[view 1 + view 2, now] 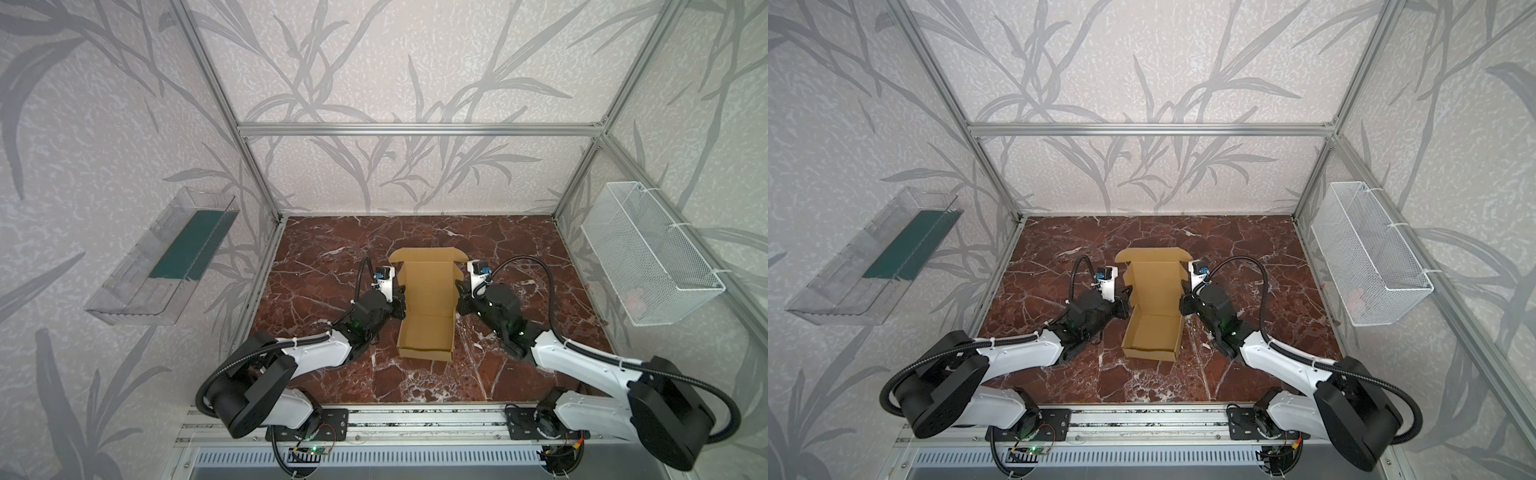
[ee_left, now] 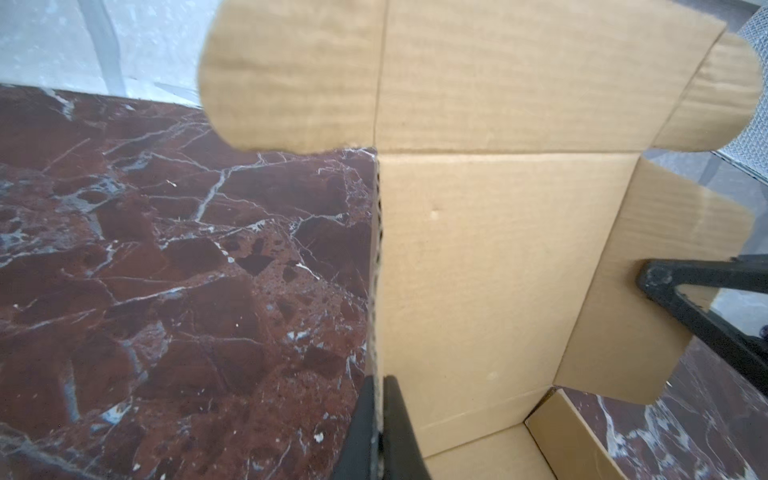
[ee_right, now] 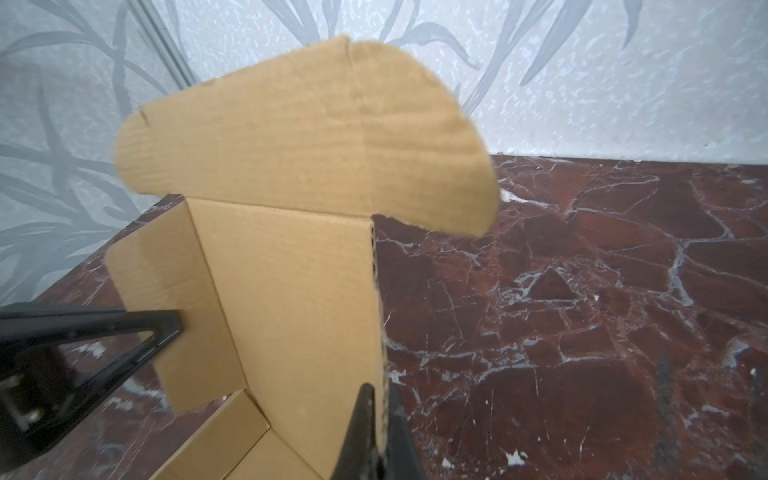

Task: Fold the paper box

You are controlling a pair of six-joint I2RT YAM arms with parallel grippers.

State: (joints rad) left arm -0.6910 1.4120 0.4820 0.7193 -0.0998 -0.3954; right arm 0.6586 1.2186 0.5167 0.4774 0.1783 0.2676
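The tan paper box (image 1: 428,299) (image 1: 1156,299) sits in the middle of the red marble table (image 1: 324,257). Its near half forms a shallow tray with raised walls, and the lid panel (image 2: 498,270) (image 3: 291,291) stretches away from it with its rounded front flap at the far end. My left gripper (image 1: 401,298) (image 2: 379,419) is shut on the lid's left side flap, which the left wrist view shows edge-on. My right gripper (image 1: 459,297) (image 3: 380,419) is shut on the right side flap. Both flaps stand folded up from the lid.
A clear plastic bin (image 1: 166,257) hangs on the left wall and a white wire basket (image 1: 648,257) on the right wall. Aluminium frame posts stand at the table's far corners. Bare marble lies around the box.
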